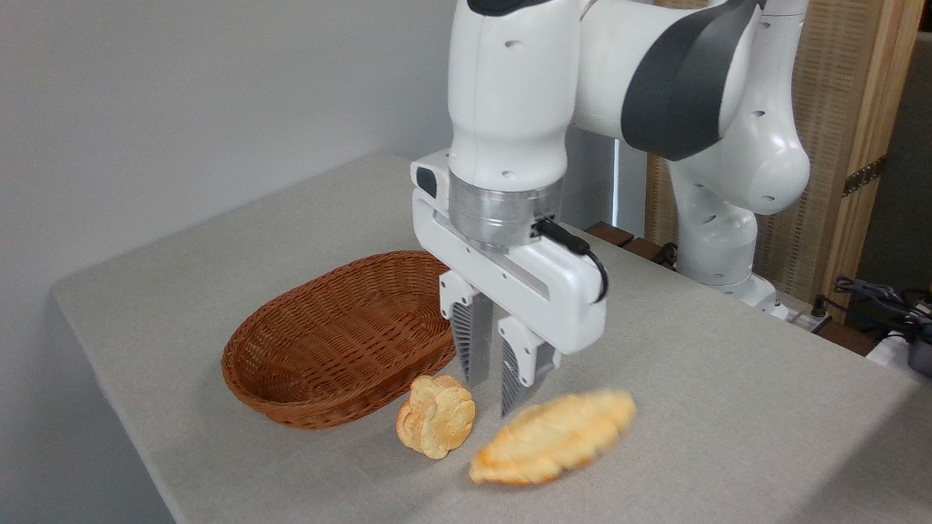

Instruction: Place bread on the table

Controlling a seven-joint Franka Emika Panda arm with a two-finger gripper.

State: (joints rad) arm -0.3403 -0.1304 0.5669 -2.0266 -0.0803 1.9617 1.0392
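Scalloped golden bread lay flat on speckled grey table.
Above it the gripper hung parted, empty; knobbly bun, wicker basket left.

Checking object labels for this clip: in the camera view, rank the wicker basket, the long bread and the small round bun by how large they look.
1. Wicker basket, clearly largest.
2. Long bread, lying flat on the table, slightly blurred.
3. Round bun, smallest.
The breads lie nearer the camera than the basket, yet the order holds.
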